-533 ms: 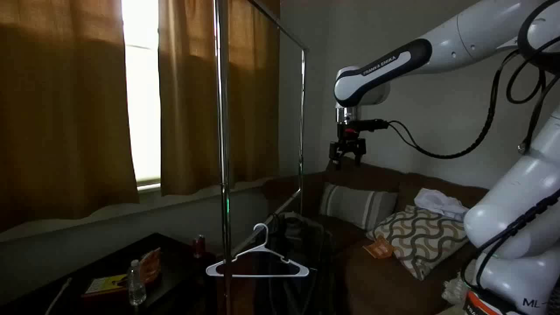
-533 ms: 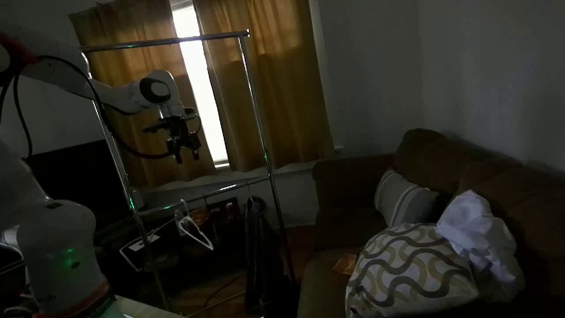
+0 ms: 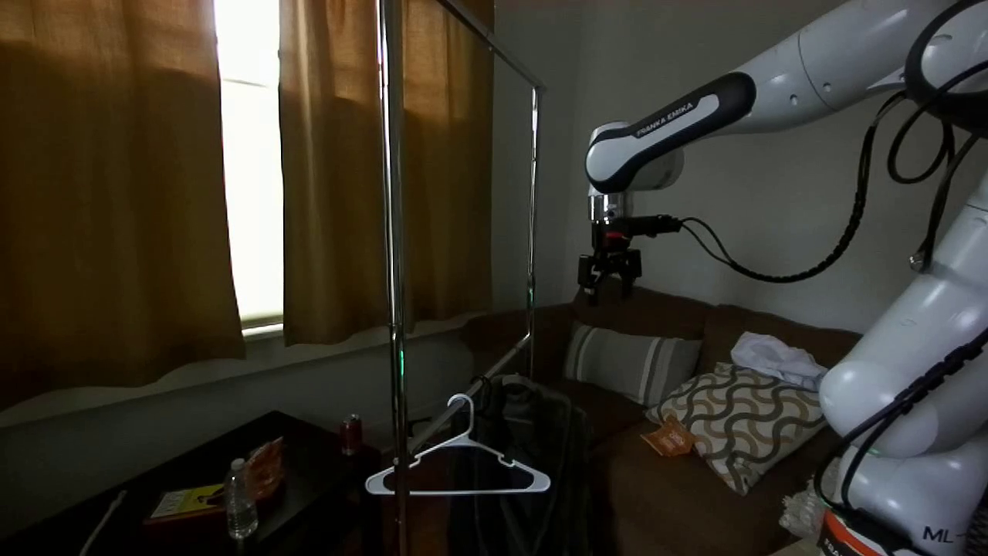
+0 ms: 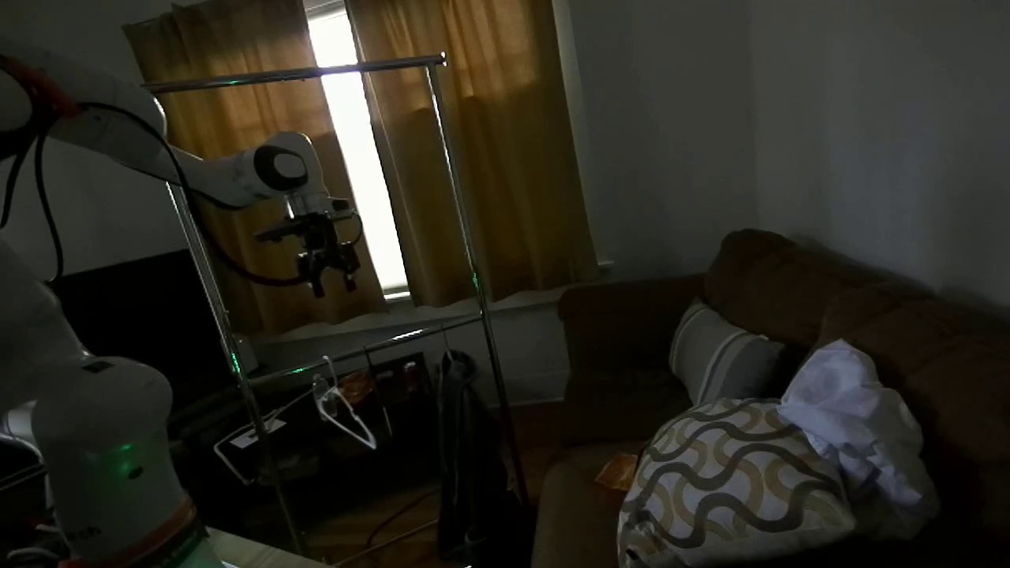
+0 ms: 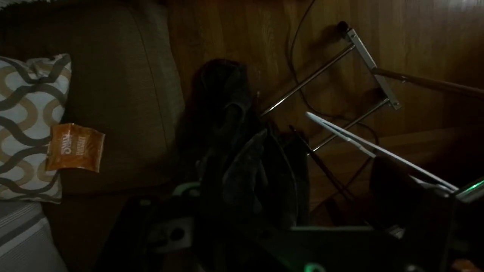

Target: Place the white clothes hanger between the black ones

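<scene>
At the far left of an exterior view, mustard-brown cloth curtains (image 3: 340, 170) hang at both sides of a bright window (image 3: 251, 162). Below them is a dark worktop (image 3: 309, 455), which carries a clear plastic bottle (image 3: 241, 506), a crumpled orange packet (image 3: 265, 472) and, farther to the right, a red metal can (image 3: 351, 435). To the right of these stands a shiny metal clothes rack (image 3: 394, 232). On its lower rail (image 3: 509, 354) a thin white plastic hanger (image 3: 461, 442), of triangular form, hangs by its curved hook; the near post passes in front of its left part. Beside it, partly behind to the right, a dark garment (image 3: 529, 463) hangs from the same rail. In the wrist view a thin black hanger (image 5: 324, 166) is seen between the white one and the garment; whether another black hanger holds the garment, it is too dark to tell. Farther right and higher, the black two-fingered hand (image 3: 609, 293) is in the air, pointing downward, well apart from the white hanger. In both exterior views its fingers are spread. Lower, a brown cloth sofa (image 3: 648, 502) is seen. On it are a grey striped cushion (image 3: 633, 363), a small flat orange sachet (image 3: 670, 438) with white letters, a cushion with wavy pattern (image 3: 745, 425) and, upon this one, a crumpled white cloth (image 3: 776, 359). At the far right, a white robot arm (image 3: 795, 77) carries the hand.
</scene>
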Motion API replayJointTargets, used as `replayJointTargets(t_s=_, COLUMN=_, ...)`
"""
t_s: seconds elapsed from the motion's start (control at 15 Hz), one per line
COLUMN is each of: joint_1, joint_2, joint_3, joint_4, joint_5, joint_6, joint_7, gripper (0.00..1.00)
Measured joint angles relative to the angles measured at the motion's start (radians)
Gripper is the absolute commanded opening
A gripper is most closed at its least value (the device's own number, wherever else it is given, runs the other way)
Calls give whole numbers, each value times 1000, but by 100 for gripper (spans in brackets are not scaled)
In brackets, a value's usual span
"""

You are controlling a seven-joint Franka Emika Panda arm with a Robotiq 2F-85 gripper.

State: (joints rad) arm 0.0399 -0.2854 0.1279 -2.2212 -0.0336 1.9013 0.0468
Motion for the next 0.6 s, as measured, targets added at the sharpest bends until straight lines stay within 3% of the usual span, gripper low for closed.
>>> replayJointTargets(t_s=0.33, joint_1=70, joint_2=161, joint_3=4, joint_4=-14, joint_5=116, joint_6=102, joint_7=-118, gripper=100)
replayJointTargets(t_s=0.6, joint_1=109, joint_2=309, joint_3=27, joint_4=-18, joint_5=123, joint_6=256, joint_7=-198, gripper=100)
